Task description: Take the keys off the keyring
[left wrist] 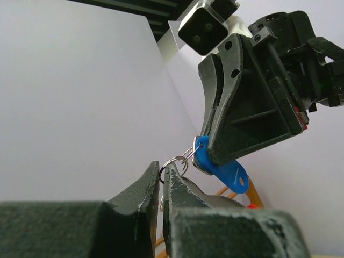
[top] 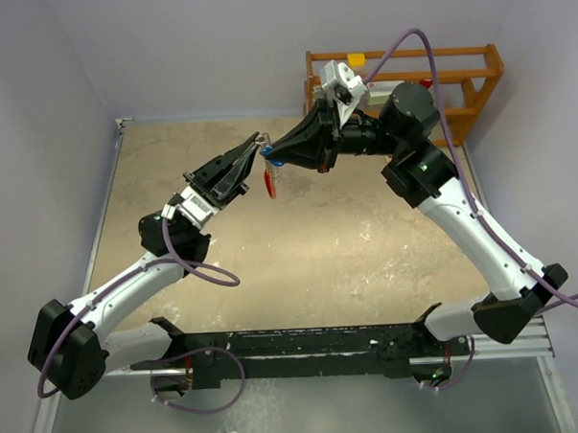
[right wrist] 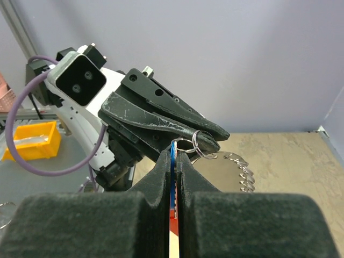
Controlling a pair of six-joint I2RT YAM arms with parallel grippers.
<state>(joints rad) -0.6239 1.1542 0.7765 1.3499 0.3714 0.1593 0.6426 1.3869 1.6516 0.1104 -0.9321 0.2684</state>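
Note:
The keyring (top: 264, 147) hangs in the air between my two grippers, above the tan table. My left gripper (top: 254, 151) is shut on its silver ring (left wrist: 173, 161); the finger (left wrist: 145, 188) tips pinch it. My right gripper (top: 270, 152) is shut on the blue-headed key (top: 276, 163), which also shows in the left wrist view (left wrist: 223, 169) and edge-on between my right fingertips (right wrist: 173, 161). The ring loops (right wrist: 200, 141) link the key to the left jaws. The red-and-white fob (top: 271, 183) dangles below. A short chain (right wrist: 244, 174) hangs from the ring. Other silver keys are not clearly visible.
An orange wooden rack (top: 455, 70) stands at the back right behind the right arm. A yellow bin (right wrist: 32, 141) shows off the table in the right wrist view. Grey walls close the table's left and far sides.

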